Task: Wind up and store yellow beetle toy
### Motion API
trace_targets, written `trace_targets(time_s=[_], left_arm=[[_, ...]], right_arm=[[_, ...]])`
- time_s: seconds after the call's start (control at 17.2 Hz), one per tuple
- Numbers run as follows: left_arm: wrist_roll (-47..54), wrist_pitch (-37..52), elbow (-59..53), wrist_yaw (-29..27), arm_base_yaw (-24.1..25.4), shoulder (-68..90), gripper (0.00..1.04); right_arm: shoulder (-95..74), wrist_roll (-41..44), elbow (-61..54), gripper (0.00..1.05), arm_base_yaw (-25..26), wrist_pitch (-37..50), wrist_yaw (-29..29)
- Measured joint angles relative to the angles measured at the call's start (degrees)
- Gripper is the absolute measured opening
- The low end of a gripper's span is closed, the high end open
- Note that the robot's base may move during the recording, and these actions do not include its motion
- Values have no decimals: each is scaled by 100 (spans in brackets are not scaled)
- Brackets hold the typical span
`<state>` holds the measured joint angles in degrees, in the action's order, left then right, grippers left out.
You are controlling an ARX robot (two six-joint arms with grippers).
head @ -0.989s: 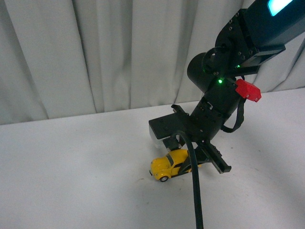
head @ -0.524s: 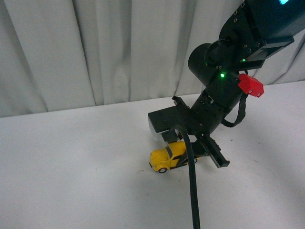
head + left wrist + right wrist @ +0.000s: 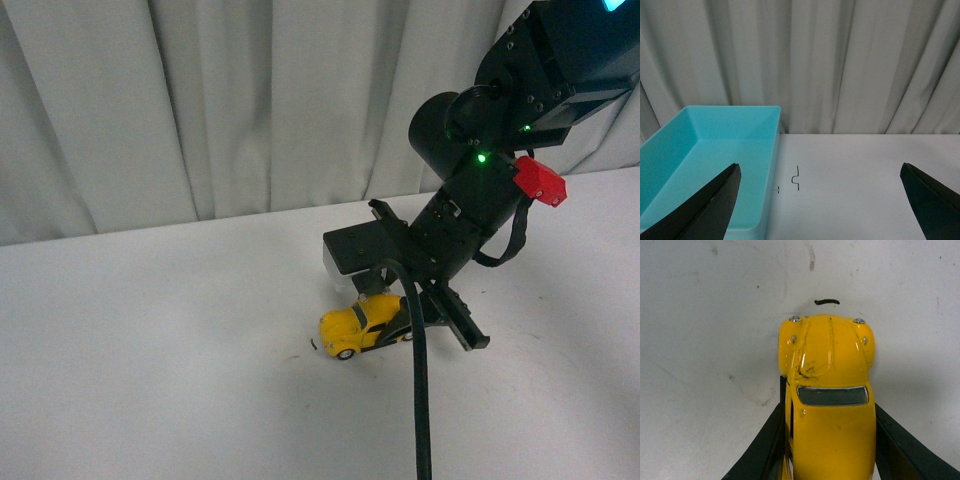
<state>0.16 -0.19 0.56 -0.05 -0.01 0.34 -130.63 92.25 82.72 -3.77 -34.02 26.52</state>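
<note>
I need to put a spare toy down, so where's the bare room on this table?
Free: the table stretch left of the yellow beetle toy, up to the curtain, and the patch beside the teal bin, in front of the open left gripper. Crowded: around the toy, where the right gripper clamps it.

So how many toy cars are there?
1. The yellow beetle toy sits on the white table, between the fingers of the right gripper. No car shows in the blue bin, but its near end is hidden.
</note>
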Motion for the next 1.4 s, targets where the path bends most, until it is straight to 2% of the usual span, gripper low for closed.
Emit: trace_targets(time_s=[0.52,1.4], left_arm=[[0,0,0,2,0,0,98],[0,0,0,2,0,0,98]], right_arm=[[96,654,-284,41,710,-155,284],[417,743,-780,41,2048,-505,195]])
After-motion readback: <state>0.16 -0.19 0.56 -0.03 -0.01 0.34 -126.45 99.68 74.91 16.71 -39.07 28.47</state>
